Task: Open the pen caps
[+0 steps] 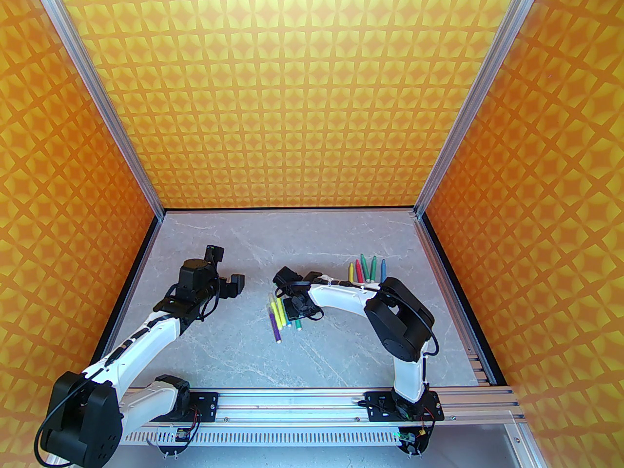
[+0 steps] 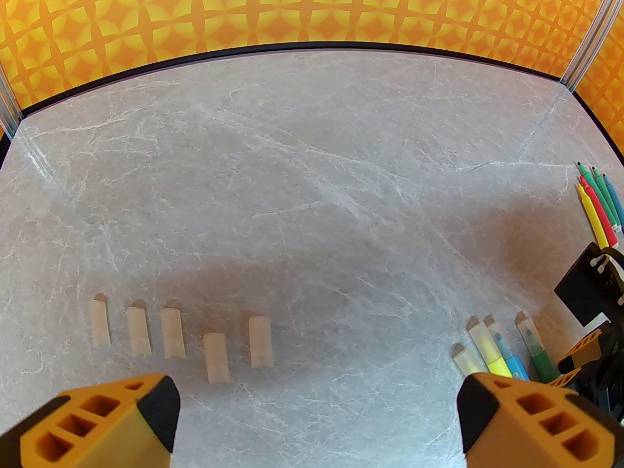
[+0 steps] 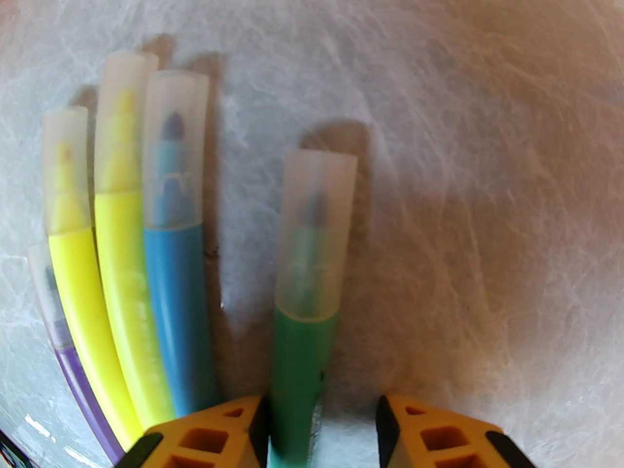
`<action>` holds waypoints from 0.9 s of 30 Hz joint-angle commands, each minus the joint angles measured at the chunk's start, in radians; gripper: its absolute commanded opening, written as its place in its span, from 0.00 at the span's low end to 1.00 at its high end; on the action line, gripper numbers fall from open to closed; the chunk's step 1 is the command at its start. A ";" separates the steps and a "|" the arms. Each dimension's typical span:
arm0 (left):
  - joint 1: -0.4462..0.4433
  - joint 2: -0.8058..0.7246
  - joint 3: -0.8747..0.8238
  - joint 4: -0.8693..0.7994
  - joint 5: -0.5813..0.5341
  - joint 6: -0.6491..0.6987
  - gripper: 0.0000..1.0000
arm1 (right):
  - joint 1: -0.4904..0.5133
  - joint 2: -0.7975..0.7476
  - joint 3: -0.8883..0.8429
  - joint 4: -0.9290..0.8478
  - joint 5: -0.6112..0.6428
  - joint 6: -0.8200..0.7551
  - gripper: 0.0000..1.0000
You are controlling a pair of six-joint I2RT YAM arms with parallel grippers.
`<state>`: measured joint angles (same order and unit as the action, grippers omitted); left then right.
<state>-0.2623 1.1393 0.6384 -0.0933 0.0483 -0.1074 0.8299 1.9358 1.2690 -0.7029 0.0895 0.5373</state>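
Now the clear tubular plastic cap (image 3: 316, 232) is sitting ahead of the fingertips on the green plastic marker (image 3: 302, 359), whose barrel is lying between the spread jaws of the right gripper (image 3: 321, 422), probably lining up a barrel grasp. The left gripper (image 2: 317, 407) is hovering spread too, with five loose clear caps (image 2: 170, 332) just ahead of its left finger, likely ready to pull.

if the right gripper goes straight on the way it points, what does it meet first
Probably the green pen: its barrel lies between the right gripper's open fingers, though height is unclear.
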 commanded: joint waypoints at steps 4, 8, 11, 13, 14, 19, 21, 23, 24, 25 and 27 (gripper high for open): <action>0.005 -0.019 -0.011 0.005 0.018 -0.011 0.99 | -0.027 0.048 0.001 0.018 -0.003 -0.018 0.36; 0.006 -0.020 -0.014 0.004 0.018 -0.011 0.99 | -0.044 0.064 0.003 0.017 -0.006 -0.032 0.35; 0.006 -0.018 -0.013 0.007 0.018 -0.012 0.99 | -0.053 0.075 0.006 0.019 -0.013 -0.038 0.32; 0.006 -0.016 -0.015 0.010 0.018 -0.014 0.99 | -0.055 0.080 0.008 0.016 -0.013 -0.041 0.31; 0.006 -0.013 -0.013 0.012 0.018 -0.014 0.99 | -0.057 0.081 0.009 0.016 -0.011 -0.044 0.31; 0.005 -0.003 -0.008 0.003 0.020 -0.014 0.99 | -0.060 0.088 0.010 0.016 -0.004 -0.055 0.26; 0.006 -0.004 -0.006 0.002 0.019 -0.013 0.99 | -0.061 0.089 0.014 0.013 -0.003 -0.060 0.25; 0.006 -0.006 -0.006 0.000 0.022 -0.012 0.99 | -0.063 0.088 0.019 0.008 -0.001 -0.067 0.24; 0.006 -0.006 -0.006 0.001 0.021 -0.012 0.99 | -0.063 0.088 0.021 0.006 0.000 -0.072 0.23; 0.006 -0.006 -0.006 0.001 0.022 -0.014 0.99 | -0.063 0.090 0.023 0.001 0.001 -0.077 0.23; 0.005 -0.004 -0.005 0.000 0.025 -0.014 0.99 | -0.063 0.091 0.029 -0.011 0.004 -0.088 0.22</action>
<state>-0.2615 1.1378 0.6353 -0.0929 0.0490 -0.1078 0.7876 1.9579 1.3029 -0.7532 0.0521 0.4831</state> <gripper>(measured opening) 0.990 0.224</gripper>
